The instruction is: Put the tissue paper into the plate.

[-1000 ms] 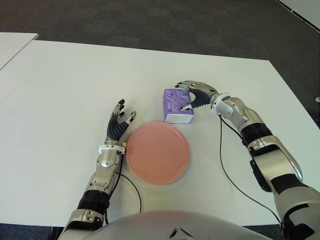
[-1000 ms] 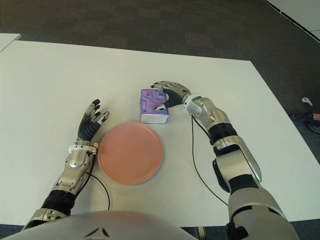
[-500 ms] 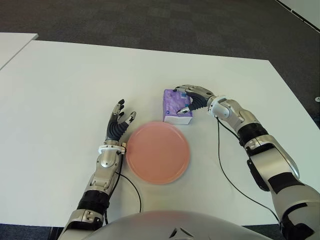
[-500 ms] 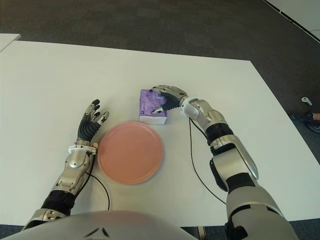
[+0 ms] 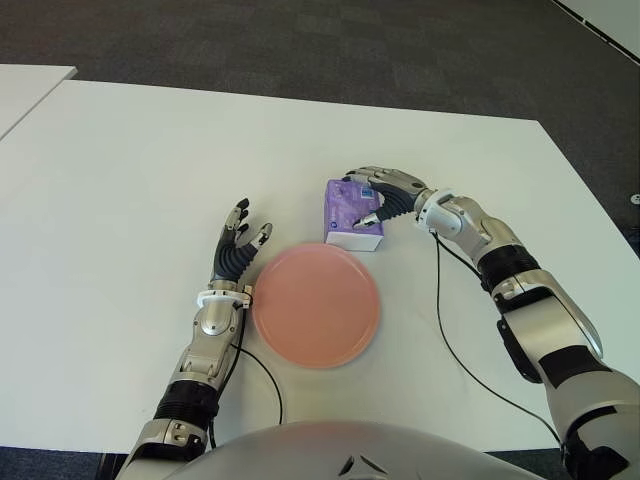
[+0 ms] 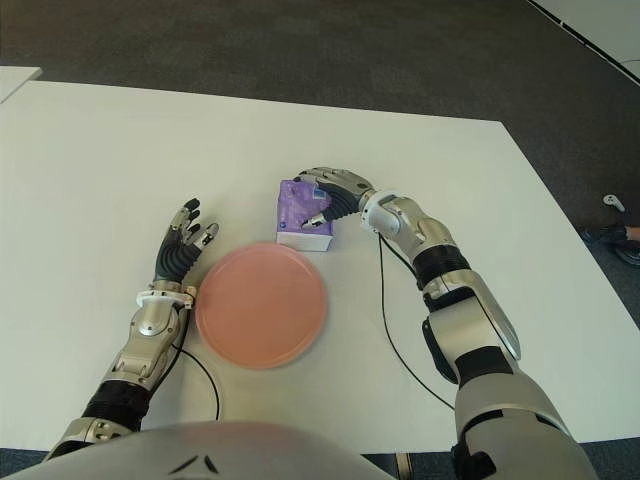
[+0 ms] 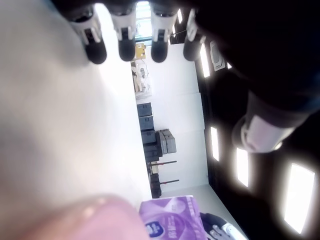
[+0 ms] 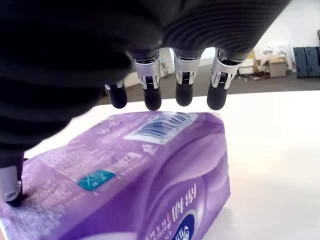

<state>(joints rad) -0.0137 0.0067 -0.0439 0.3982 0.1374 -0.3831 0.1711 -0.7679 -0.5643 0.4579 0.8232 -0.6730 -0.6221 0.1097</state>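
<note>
My right hand reaches over the purple tissue paper pack, which stands on the white table just beyond the far rim of the pink plate. The pack is not in the plate; it sits near that rim, on bare tabletop, and looks slightly tilted.

In my right wrist view, four fingertips hang just above the top face of the pack, close to the barcode label, and I cannot tell whether they touch the wrapper. My thumb is at the near lower corner of the pack (it shows only as a dark tip at the edge of that view). So my right hand is open over the pack, fingers stretched out above the top and thumb at the side, and it is not gripping the pack, since a thin gap shows under the four fingertips.

My left hand shows just beside the plate's left rim, fingers straight, slightly spread and pointing away from me, holding nothing. Its wrist view shows four fingertips stretched out over the white surface, with the purple pack farther off.

A thin black cable runs along my right forearm and loops over the table on the plate's right.
</note>
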